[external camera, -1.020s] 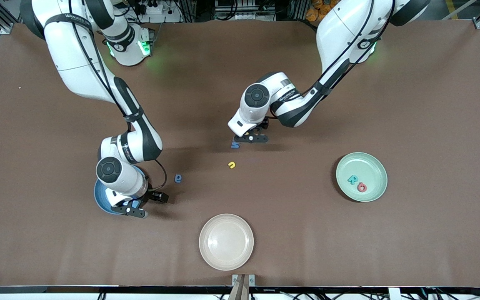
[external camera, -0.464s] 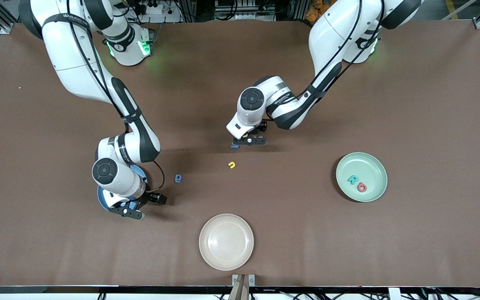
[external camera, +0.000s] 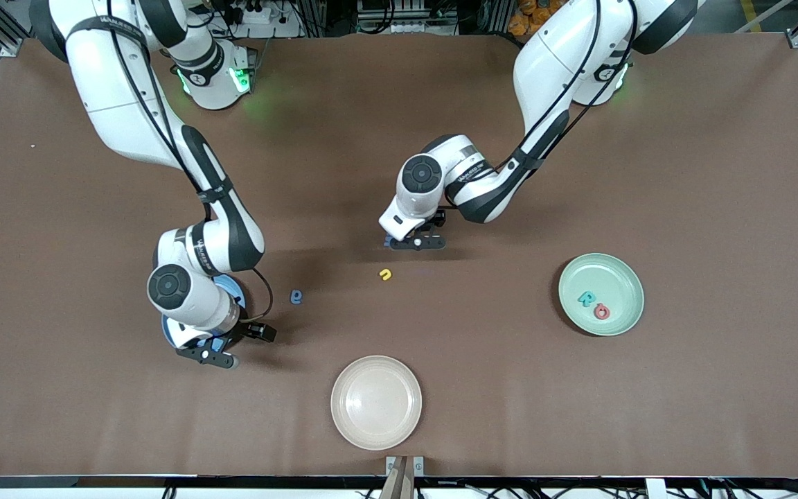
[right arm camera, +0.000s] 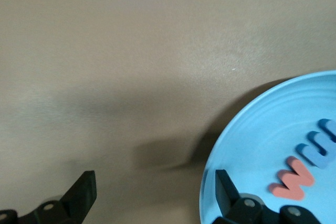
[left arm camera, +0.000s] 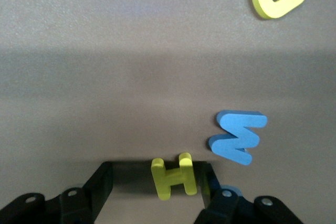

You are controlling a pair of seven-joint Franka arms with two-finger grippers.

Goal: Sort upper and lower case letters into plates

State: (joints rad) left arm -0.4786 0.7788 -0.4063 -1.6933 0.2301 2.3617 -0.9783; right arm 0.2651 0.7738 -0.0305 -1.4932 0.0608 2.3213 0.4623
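Pale green plate (external camera: 624, 270) has R, O; blue plate (right arm camera: 252, 145) has two letters; left gripper (left arm camera: 157, 195) jaws apart around yellow H (left arm camera: 174, 177), right gripper (right arm camera: 152, 192) open at blue plate's rim; blue M (left arm camera: 237, 136), yellow u (external camera: 385, 274), blue letter (external camera: 296, 296) remain on table.

Yellow H (left arm camera: 175, 177) between left gripper (left arm camera: 157, 192) fingers, jaws not yet closed on it; blue M (left arm camera: 237, 136) just beside. Yellow c-shape (external camera: 385, 274), blue letter (external camera: 296, 296) loose. Green plate (external camera: 624, 277): R, O. Blue plate (right arm camera: 252, 140) under right gripper (right arm camera: 155, 195): red w, blue letter.
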